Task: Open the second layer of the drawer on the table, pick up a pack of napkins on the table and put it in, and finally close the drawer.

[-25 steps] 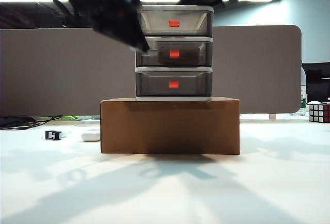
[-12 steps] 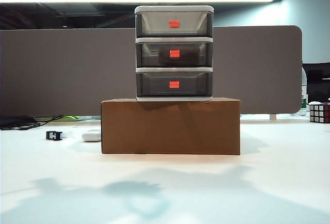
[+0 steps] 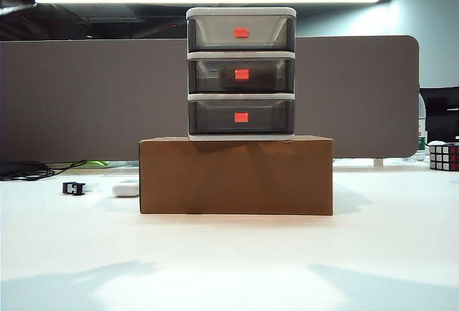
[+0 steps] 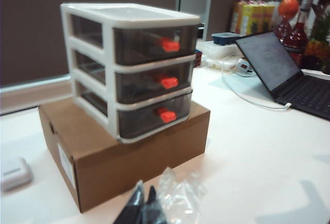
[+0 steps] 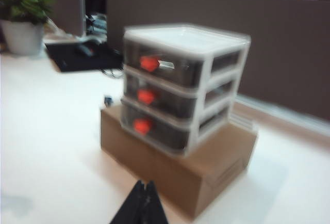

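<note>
The drawer (image 3: 241, 54), white-framed with three smoky tiers, stands on a cardboard box, and all its tiers are pushed in. Behind the front of the second layer (image 3: 276, 74) lies a dark long shape, the pack of napkins (image 3: 259, 79). Only the edge of my left gripper shows in the exterior view. In the left wrist view my left gripper (image 4: 146, 185) is shut, well back from the drawer (image 4: 129, 69), and crumpled clear plastic (image 4: 178, 195) sits right beside its fingers. Seen from the right wrist, my right gripper (image 5: 145, 181) is shut and empty, equally far from the drawer (image 5: 180, 84).
The brown cardboard box (image 3: 237, 175) carries the cabinet on the white table (image 3: 229, 261). A small white oval object (image 3: 125, 188) and a small black piece (image 3: 73, 188) lie left of the box. At the far right is a puzzle cube (image 3: 445, 156). A laptop (image 4: 289, 74) sits off to one side.
Both arms, which hung in front of the cabinet's top a second ago, have pulled back, the right one out of the exterior view. Their shadows have drawn back across the table. The drawers stayed shut.
</note>
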`<move>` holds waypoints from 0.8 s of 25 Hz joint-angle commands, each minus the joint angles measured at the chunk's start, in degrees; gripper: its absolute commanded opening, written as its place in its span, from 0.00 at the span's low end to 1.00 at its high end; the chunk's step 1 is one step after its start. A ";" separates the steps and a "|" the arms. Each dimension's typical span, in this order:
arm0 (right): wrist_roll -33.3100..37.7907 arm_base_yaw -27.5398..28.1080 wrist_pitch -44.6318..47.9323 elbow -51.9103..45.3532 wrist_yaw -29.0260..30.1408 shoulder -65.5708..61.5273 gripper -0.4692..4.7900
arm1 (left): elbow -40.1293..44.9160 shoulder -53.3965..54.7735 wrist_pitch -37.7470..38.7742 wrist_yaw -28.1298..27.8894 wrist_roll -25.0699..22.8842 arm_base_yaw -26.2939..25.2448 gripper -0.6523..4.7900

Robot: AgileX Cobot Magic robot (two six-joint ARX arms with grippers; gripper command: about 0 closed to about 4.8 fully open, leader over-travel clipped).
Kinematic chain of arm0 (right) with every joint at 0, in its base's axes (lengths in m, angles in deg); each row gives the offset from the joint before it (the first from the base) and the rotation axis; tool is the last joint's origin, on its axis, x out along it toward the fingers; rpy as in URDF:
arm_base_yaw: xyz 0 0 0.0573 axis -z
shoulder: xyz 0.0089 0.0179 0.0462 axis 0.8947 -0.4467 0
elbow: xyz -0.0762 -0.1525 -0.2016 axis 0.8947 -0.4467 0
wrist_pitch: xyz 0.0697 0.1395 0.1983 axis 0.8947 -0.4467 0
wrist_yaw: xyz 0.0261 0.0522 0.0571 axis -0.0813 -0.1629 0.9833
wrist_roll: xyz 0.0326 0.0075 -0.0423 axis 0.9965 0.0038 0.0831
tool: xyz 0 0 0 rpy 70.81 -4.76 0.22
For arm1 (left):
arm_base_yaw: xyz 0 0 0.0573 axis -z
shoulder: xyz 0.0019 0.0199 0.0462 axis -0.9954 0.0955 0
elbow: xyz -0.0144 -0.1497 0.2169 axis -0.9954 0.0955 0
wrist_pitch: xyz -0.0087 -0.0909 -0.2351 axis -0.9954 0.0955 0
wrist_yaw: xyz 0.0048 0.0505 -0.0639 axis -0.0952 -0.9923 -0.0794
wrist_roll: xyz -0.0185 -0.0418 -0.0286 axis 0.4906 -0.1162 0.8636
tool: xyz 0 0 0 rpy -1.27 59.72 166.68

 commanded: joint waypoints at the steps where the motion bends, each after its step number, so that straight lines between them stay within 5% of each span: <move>1: 4.55 0.11 1.07 -4.00 -0.90 -1.05 0.08 | 4.24 -1.16 -4.13 -2.56 1.27 -0.04 0.11; 7: 4.61 0.02 9.73 -13.00 -1.27 0.24 0.08 | 6.88 -2.89 -6.29 -4.79 0.68 -0.98 0.11; 10: 3.98 0.13 6.86 -13.99 -4.42 0.13 0.08 | 6.91 -2.91 -6.25 -5.40 -2.12 -1.49 0.11; 20: 1.29 11.67 6.49 -13.97 -8.90 0.17 0.08 | 6.88 -2.93 -8.87 -5.27 1.18 -22.95 0.11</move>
